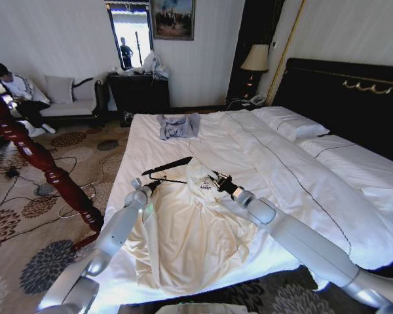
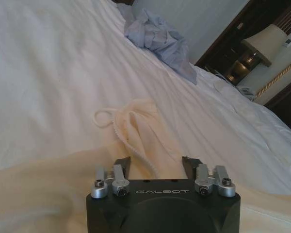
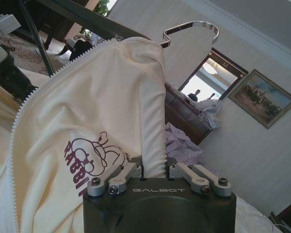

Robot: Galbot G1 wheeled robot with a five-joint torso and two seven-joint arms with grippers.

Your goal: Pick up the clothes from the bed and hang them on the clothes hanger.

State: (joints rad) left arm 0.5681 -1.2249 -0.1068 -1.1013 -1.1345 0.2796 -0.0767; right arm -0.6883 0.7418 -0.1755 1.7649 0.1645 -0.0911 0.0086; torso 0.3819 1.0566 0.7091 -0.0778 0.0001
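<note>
Across the whole frame from my head camera was the bed (image 1: 183,140), white sheets, black headboard with the gold trim, pillows along my right. On its near half lay the cream zip-up robe (image 1: 187,239), spread out flat, with its collar end lifted up toward the middle of the mattress. Farther up the sheet sat a small grey-blue garment (image 1: 179,125), well apart from the robe. To my left stood a thick reddish wooden pole (image 1: 42,163) on the patterned carpet.

My right gripper (image 1: 217,181) was clenched on a fold of the robe's front, right by the dark rabbit logo (image 3: 89,158), holding that part up. The black hanger (image 1: 165,167) was tucked into the collar there, its chrome hook (image 3: 191,30) poking out past the fabric.

My left gripper (image 2: 156,164) hovered low over the robe's edge with its jaws released, a looped drawstring (image 2: 103,118) lying on the sheet just ahead.
</note>
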